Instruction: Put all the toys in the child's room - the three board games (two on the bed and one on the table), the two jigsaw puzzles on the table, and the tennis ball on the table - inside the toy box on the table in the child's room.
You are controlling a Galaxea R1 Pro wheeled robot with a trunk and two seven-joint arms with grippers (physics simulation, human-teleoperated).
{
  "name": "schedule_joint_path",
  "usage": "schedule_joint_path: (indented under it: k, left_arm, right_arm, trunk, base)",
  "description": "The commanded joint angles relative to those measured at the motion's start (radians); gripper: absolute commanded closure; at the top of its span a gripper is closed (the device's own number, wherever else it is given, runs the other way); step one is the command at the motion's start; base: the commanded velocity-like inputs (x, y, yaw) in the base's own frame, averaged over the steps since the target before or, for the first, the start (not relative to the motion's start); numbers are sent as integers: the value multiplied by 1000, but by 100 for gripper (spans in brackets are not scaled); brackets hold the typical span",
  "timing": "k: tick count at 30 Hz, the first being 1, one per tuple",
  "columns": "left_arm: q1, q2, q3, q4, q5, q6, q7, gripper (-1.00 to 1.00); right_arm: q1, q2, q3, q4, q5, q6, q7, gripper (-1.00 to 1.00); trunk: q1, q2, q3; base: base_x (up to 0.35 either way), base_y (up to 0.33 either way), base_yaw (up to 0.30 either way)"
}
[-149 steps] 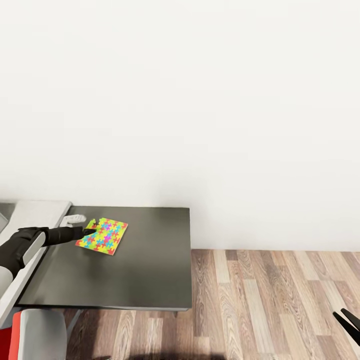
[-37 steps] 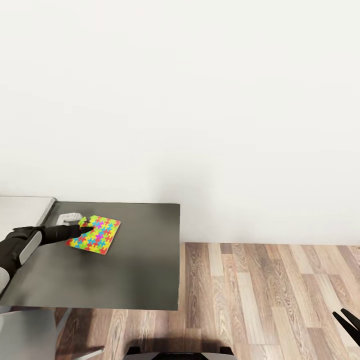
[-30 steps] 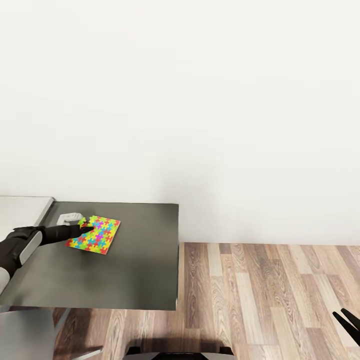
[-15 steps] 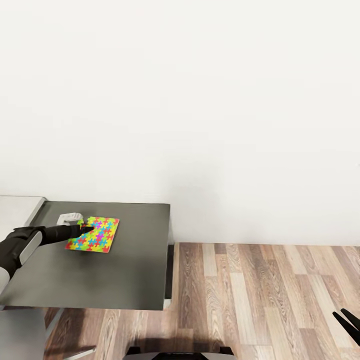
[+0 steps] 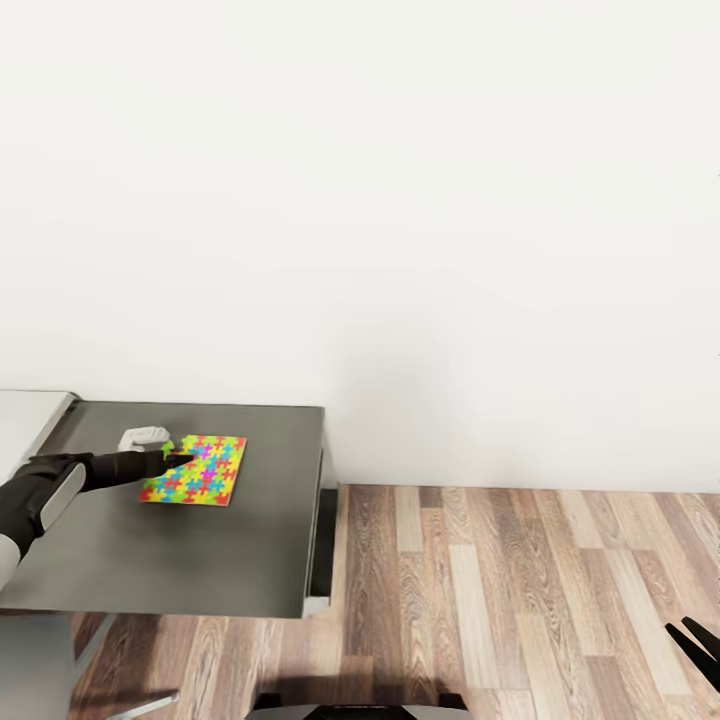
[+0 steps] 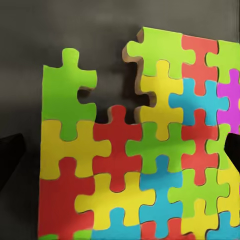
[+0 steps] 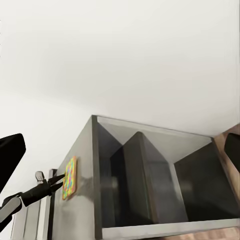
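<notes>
A flat, brightly coloured jigsaw puzzle [image 5: 193, 470] of interlocking red, yellow, green and blue pieces is seen held by the left gripper above the dark grey table top [image 5: 180, 560] at the lower left of the head view. The black left gripper [image 5: 178, 459] is stretched out at the puzzle's far left corner. Whether its fingers are spread or closed cannot be told from the head view. The toy box, board games and tennis ball are not identified in these pictures, so much of the task is judged to remain. A small pale grey object [image 5: 145, 438] sits just beside the puzzle.

In the left wrist view the puzzle [image 6: 135, 150] is shown close up, with a notch of missing pieces at one edge and dark finger shapes at both sides of the frame, apart.

In the right wrist view the table's open underside with dividing panels [image 7: 150, 180] is revealed. The black right gripper [image 5: 697, 645], at the lower right of the head view over the wooden plank floor [image 5: 520, 600], is held with fingers parted and empty.
</notes>
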Motion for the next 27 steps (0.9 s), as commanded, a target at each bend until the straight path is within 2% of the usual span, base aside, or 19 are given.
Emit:
schedule_joint_path:
  k: [1,27]
  left_arm:
    - [1,1,-9,0,7,12,-2,-100]
    - [1,1,-9,0,7,12,-6,-100]
  right_arm:
    - [0,0,1,-1,-7,8,-1,-100]
    - [0,0,1,-1,-7,8,0,-100]
  trunk:
    - [1,-1,-2]
    - [1,-1,-2]
  base:
    - [-9,-55,0]
    - [-19,-154,0]
